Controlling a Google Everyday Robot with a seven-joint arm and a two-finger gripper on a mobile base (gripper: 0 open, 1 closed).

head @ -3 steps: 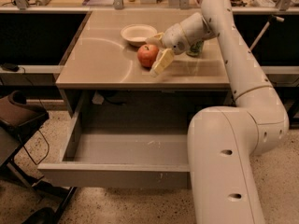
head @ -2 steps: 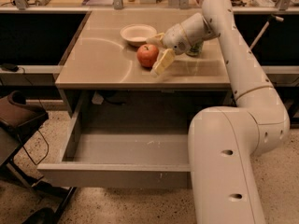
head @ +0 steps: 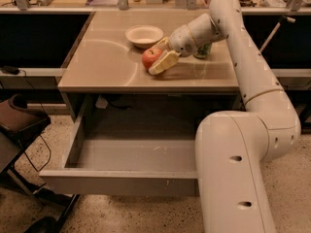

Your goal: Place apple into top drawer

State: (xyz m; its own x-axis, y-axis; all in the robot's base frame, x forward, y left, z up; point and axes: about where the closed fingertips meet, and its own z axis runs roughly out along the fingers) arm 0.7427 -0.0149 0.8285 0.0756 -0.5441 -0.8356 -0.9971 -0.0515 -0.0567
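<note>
camera view | hand (head: 156,58) closes on apple (head: 149,56) on steel table (head: 104,69) | top drawer (head: 121,182) open over speckled floor (head: 146,215)

From high behind the arm (head: 252,81), the camera looks down past drawer (head: 121,182) to jaws at apple (head: 150,57).

Gripper (head: 158,56) sits low over the table (head: 97,69), just beside the apple (head: 148,57), covering its right side. Arm (head: 243,57) hides most of the green can (head: 203,51). Robot body (head: 233,178) blocks the top drawer (head: 121,182) at its right end. Chair (head: 17,123) is cut off by the left edge.
</note>
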